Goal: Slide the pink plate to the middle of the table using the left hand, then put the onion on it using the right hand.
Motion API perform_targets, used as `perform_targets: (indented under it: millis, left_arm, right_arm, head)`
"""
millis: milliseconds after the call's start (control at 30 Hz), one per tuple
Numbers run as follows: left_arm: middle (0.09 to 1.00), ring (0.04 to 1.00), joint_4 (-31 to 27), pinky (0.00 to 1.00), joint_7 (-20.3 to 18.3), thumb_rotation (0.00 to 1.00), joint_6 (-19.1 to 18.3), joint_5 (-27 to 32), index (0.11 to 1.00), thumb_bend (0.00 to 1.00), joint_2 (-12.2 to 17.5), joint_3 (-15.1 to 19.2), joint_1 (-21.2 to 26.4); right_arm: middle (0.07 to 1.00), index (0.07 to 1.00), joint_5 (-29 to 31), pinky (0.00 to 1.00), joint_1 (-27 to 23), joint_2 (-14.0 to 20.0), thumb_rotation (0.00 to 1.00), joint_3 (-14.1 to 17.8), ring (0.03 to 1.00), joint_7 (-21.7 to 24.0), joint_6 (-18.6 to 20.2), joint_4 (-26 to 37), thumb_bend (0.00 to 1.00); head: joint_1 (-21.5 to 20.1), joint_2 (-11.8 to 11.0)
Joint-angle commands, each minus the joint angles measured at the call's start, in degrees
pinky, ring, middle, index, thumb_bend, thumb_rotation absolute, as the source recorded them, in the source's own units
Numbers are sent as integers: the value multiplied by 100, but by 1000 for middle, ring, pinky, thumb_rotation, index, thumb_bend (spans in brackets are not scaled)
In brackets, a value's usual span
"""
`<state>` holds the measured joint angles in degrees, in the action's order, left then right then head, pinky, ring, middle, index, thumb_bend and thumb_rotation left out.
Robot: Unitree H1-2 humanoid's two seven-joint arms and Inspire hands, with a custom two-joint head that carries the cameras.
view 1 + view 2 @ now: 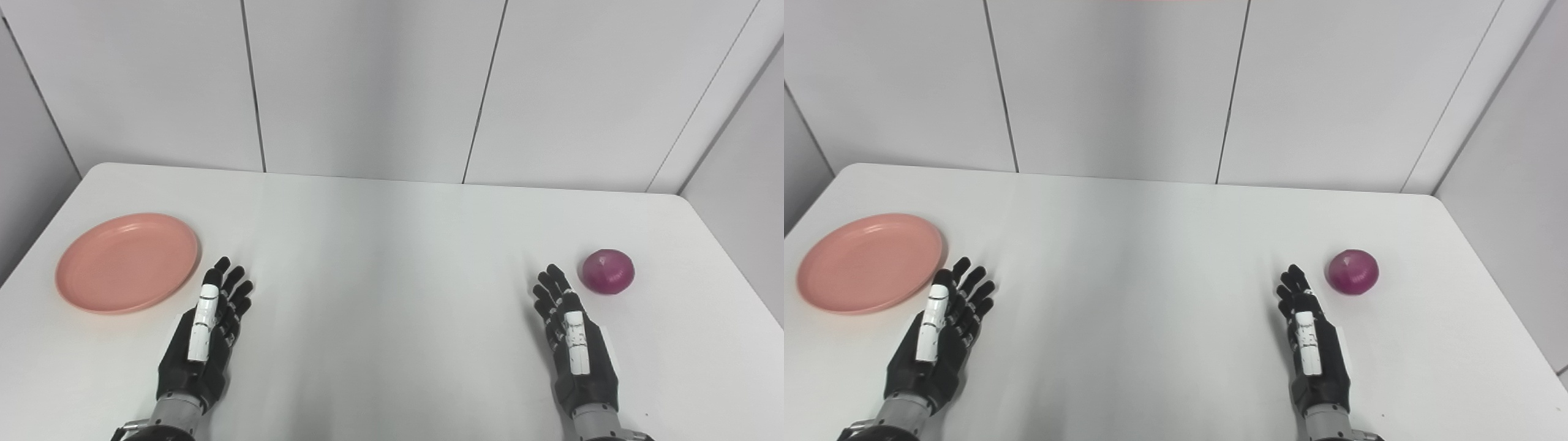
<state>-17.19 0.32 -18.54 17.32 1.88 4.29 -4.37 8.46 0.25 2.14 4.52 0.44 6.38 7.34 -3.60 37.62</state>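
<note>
Left eye view: nothing's started yet. Round pink plastic plate (127, 262) sits at the left of the frame, purple-red onion (607, 271) far right. Left hand (205, 340) and right hand (576, 346) both empty, fingers spread. Slide and placement both left.
</note>
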Motion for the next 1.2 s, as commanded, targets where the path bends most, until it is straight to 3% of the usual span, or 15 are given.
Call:
perform_targets:
  millis: [0, 1167]
  left_arm:
    - [979, 959, -70, 1000, -7, 903, 246, -14, 1000, 635, -187, -2, -176]
    - [979, 959, -67, 1000, -19, 907, 235, -111, 1000, 642, -182, -47, -165]
  right_arm:
    - [921, 930, 8, 961, 50, -19, 871, -13, 933, 38, -48, -74, 836]
    - [914, 929, 20, 963, 46, -9, 865, -9, 926, 60, -40, -118, 838]
  head:
    - [9, -1]
    - [31, -32]
